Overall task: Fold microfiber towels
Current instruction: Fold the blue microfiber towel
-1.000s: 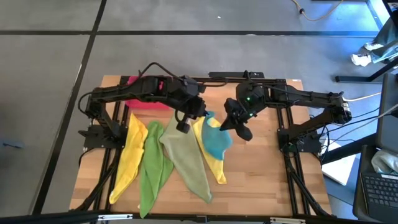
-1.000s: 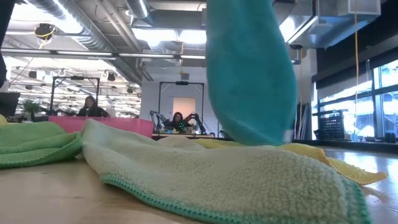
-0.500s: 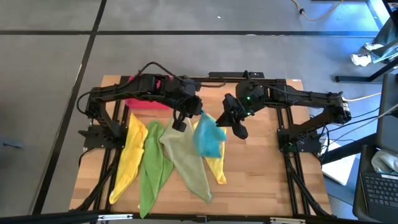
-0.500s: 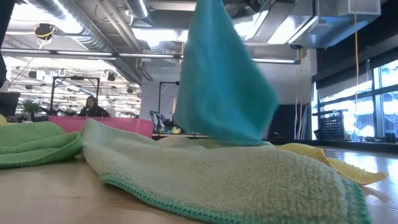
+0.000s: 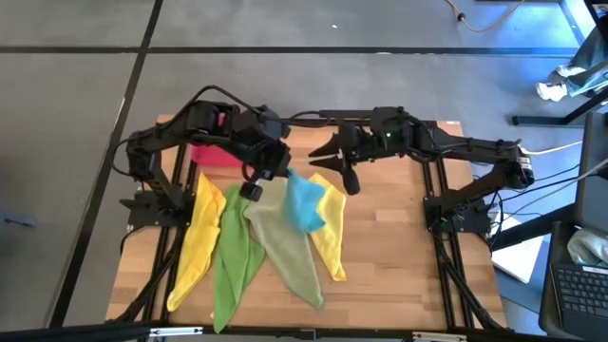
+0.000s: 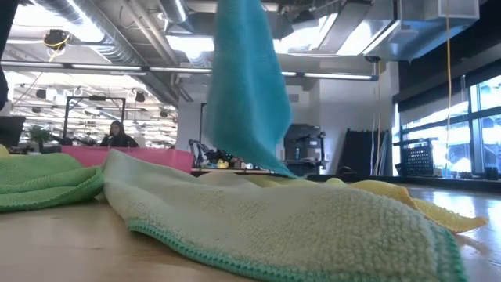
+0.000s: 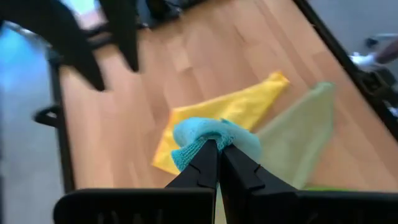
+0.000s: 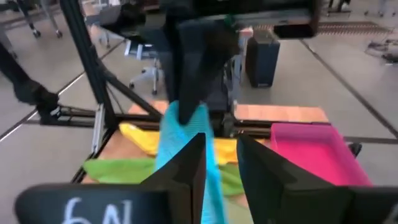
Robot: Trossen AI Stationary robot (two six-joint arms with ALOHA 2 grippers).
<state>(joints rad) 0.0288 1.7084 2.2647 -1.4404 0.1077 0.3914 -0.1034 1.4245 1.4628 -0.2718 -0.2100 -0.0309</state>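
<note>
The teal towel (image 5: pixel 304 204) hangs from my left gripper (image 5: pixel 282 173), which is shut on it above the middle of the table. It also shows in the low view (image 6: pixel 243 86). My right gripper (image 5: pixel 334 166) is open and empty, just to the right of the towel's top. On the table lie a yellow towel (image 5: pixel 195 237), a bright green towel (image 5: pixel 233 255), a pale olive towel (image 5: pixel 285 242) and a second yellow towel (image 5: pixel 332 228), fanned out flat and overlapping. My left gripper pinches a bunched top part of the teal towel (image 7: pixel 214 134) between its two shut fingers; how many layers, I cannot tell. The towel hangs slack below the fingers in a narrow drape. Its lower end (image 6: pixel 270 168) reaches down to the towels on the table; whether it touches them I cannot tell.
A pink-red tray (image 5: pixel 214 154) stands at the far left of the table under the left arm. Bare wood (image 5: pixel 408 275) lies to the right of the towels. People sit at desks in the room beyond the table (image 6: pixel 113 135).
My left gripper has gone toward the table's far left with the teal towel. My right gripper has gone toward the far edge and now stands clear of the towel. The towel, wide a second ago, now hangs as a narrow drape from my left gripper alone.
</note>
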